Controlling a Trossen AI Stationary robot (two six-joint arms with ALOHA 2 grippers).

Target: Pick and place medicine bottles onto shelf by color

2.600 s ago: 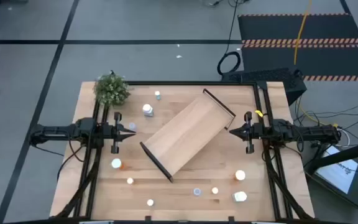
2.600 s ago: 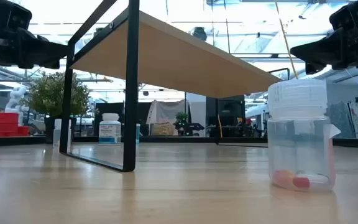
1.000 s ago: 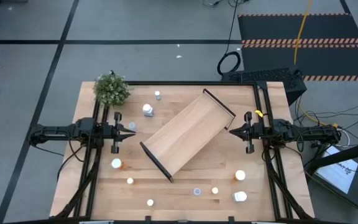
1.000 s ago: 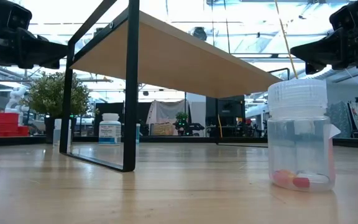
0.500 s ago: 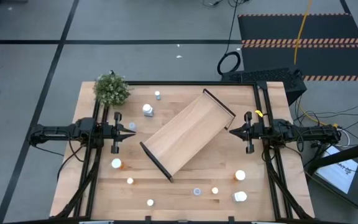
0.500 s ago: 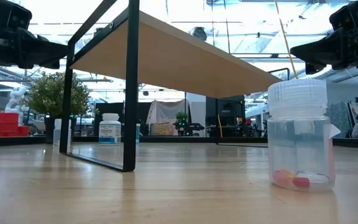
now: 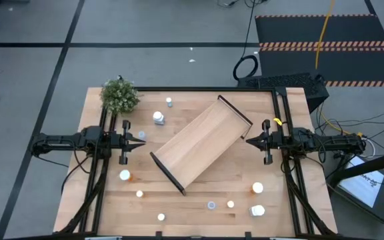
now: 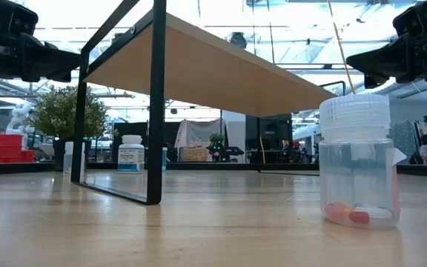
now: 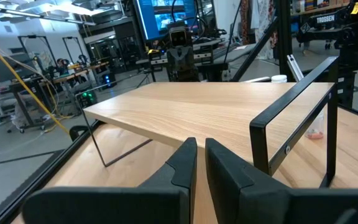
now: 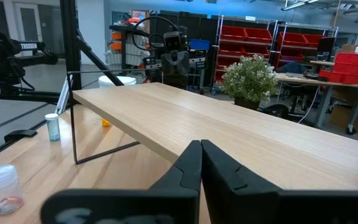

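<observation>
The shelf (image 7: 202, 143), a light-wood board on black end brackets, stands askew in the middle of the table. Small white-capped bottles stand scattered on the tabletop: a white one (image 7: 158, 118) and a smaller one (image 7: 169, 101) at the far left, orange ones (image 7: 125, 175) (image 7: 257, 188) nearer, and a clear one (image 8: 358, 159) near the front edge. My left gripper (image 7: 143, 141) hovers shut and empty off the shelf's left side. My right gripper (image 7: 248, 141) hovers shut and empty off its right side. Both show shut in their wrist views (image 9: 200, 155) (image 10: 201, 155).
A green bushy plant (image 7: 120, 95) stands at the table's far left corner. More bottles (image 7: 211, 205) (image 7: 257, 211) (image 7: 161, 217) stand along the near edge. Black frame rails (image 7: 292, 173) run along both sides of the table.
</observation>
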